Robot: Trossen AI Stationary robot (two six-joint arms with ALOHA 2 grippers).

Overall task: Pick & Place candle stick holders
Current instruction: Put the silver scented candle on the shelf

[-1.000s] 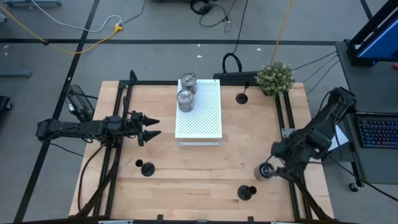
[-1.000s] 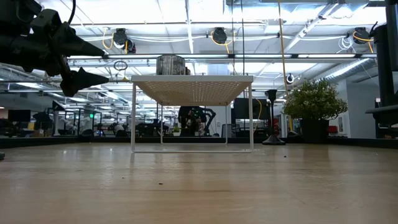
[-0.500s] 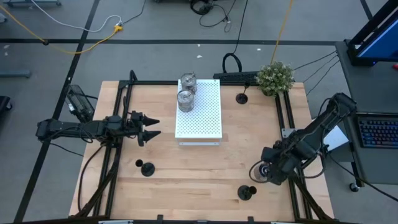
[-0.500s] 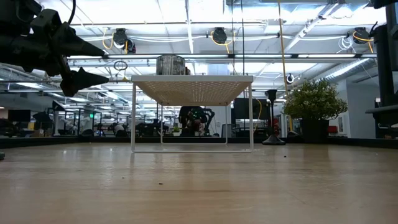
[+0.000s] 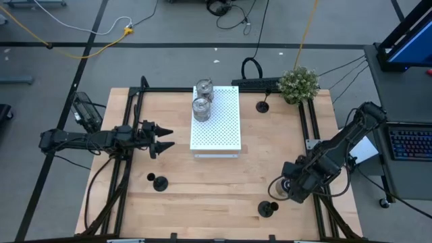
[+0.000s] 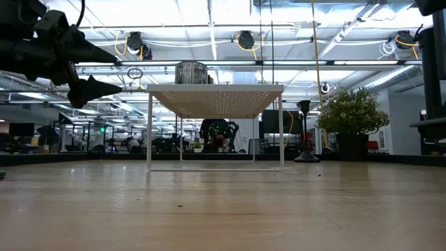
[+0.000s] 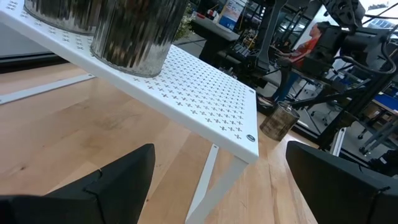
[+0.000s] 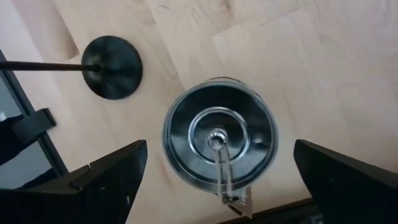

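A shiny silver holder [image 8: 217,118] stands on the table at the near right [image 5: 279,189], and also shows in the left wrist view [image 7: 278,121]. My right gripper [image 8: 219,149] hangs over it, pointing down and open, one finger on each side and clear of it [image 5: 289,183]. Two more silver holders [image 5: 204,88] [image 5: 200,109] stand on the white perforated board [image 5: 223,125]. Three black holders stand on their round bases on the table: far right [image 5: 262,106], near left [image 5: 160,182] and near right [image 5: 267,208]. My left gripper [image 5: 165,137] waits open at the table's left.
A green bushy plant [image 5: 298,83] stands at the far right corner. The near-right black holder [image 8: 112,67] is close beside my right gripper. Black frame rails [image 5: 309,128] run along the table's left and right sides. Bare wood [image 5: 216,189] lies between the board and the near edge.
My right gripper has gone toward the table's left and near edges and now hangs over the silver holder at the near right. My left arm has kept still.
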